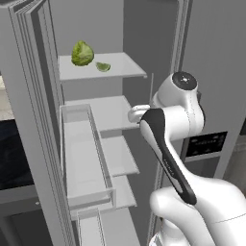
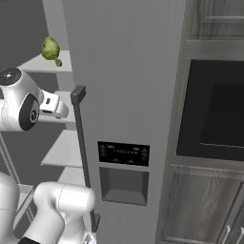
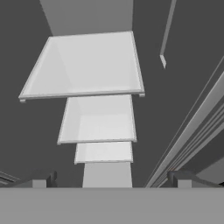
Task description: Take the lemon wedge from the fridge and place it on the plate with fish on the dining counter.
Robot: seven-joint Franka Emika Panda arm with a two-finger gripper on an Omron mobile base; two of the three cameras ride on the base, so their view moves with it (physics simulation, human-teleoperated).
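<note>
The fridge [image 1: 144, 29] stands with its left door swung open. On its top shelf [image 1: 122, 67] the tiny yellow-green lemon wedge [image 1: 103, 67] lies just right of a round leafy green ball [image 1: 82, 53]. From the right the lemon wedge [image 2: 58, 62] shows below that ball [image 2: 50, 47]. My hand [image 1: 136, 113] is in front of the second shelf, one level below the wedge and to its right. My gripper [image 3: 111, 180] is open, its tips wide apart with nothing between them, looking down on a stack of bare pale shelves [image 3: 87, 65]. The plate with fish and the dining counter are out of view.
The open left door carries clear bins [image 1: 81, 158] close to the arm's left. The closed right door [image 2: 128, 71] has a dark bar handle [image 2: 80, 143] and a dispenser panel [image 2: 123, 153]. A dark built-in oven [image 2: 214, 109] sits in wood cabinets further right.
</note>
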